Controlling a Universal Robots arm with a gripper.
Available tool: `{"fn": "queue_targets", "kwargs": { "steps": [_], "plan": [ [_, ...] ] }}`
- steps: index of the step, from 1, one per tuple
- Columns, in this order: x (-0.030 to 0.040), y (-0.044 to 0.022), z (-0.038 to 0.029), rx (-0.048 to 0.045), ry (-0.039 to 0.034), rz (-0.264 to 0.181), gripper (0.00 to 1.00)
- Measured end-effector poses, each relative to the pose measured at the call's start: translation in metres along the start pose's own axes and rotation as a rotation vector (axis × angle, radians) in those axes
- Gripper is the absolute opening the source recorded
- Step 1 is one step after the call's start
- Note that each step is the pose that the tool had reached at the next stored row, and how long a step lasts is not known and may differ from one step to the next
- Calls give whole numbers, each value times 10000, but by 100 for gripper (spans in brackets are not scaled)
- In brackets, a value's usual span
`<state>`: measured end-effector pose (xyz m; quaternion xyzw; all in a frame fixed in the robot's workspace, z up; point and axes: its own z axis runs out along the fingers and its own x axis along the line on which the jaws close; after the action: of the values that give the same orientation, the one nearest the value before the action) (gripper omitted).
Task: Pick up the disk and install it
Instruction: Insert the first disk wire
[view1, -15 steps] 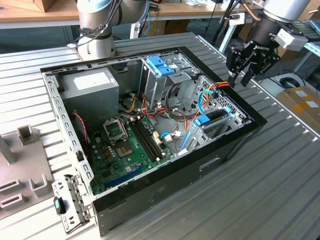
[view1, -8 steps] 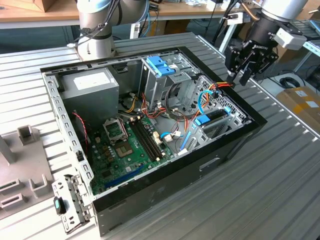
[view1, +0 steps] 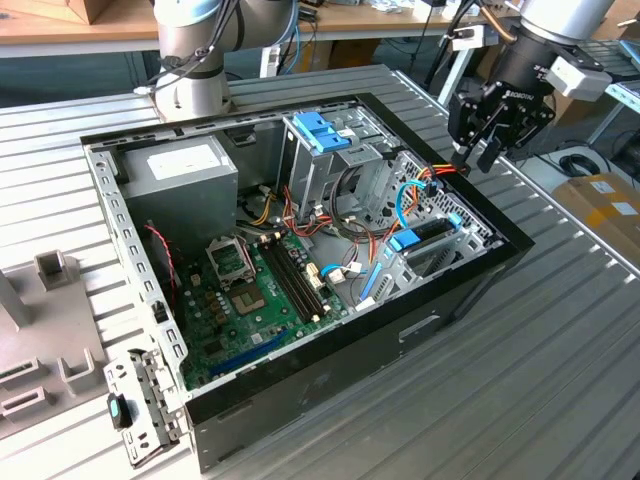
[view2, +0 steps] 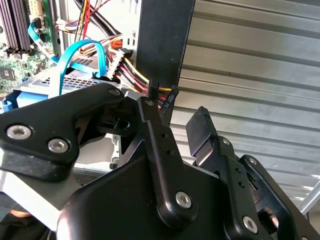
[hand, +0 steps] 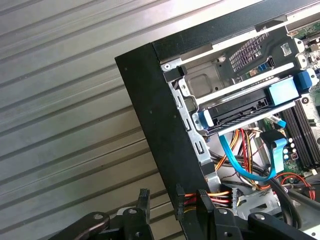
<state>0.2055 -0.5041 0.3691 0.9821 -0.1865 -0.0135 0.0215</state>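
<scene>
The disk (view1: 428, 236), dark with blue rails at its ends, lies seated in a bay at the corner of the open computer case (view1: 330, 375) on the exterior view's right. In the first wrist view the disk (hand: 240, 112) sits in its metal slot just inside the black case wall. My gripper (view1: 478, 152) hovers above that corner's rim, open and holding nothing. Its fingers (hand: 143, 199) stand apart on either side of the case wall in the first wrist view. A black power connector (view2: 168, 97) with red and yellow wires hangs between them, close to one fingertip.
Inside the case are a grey power-supply box (view1: 180, 170), a drive cage with a blue handle (view1: 320, 135), a motherboard (view1: 250, 300) and loose cables (view1: 420, 185). A metal bracket (view1: 140, 405) and grey fixtures (view1: 40, 330) lie on the ribbed table at the exterior view's left.
</scene>
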Motion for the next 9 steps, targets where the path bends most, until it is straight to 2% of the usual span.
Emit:
{"fn": "queue_targets", "kwargs": {
  "steps": [5, 8, 9],
  "plan": [
    [0, 0, 0, 0, 0, 0, 48],
    [0, 0, 0, 0, 0, -1, 29],
    [0, 0, 0, 0, 0, 0, 29]
  ]
}}
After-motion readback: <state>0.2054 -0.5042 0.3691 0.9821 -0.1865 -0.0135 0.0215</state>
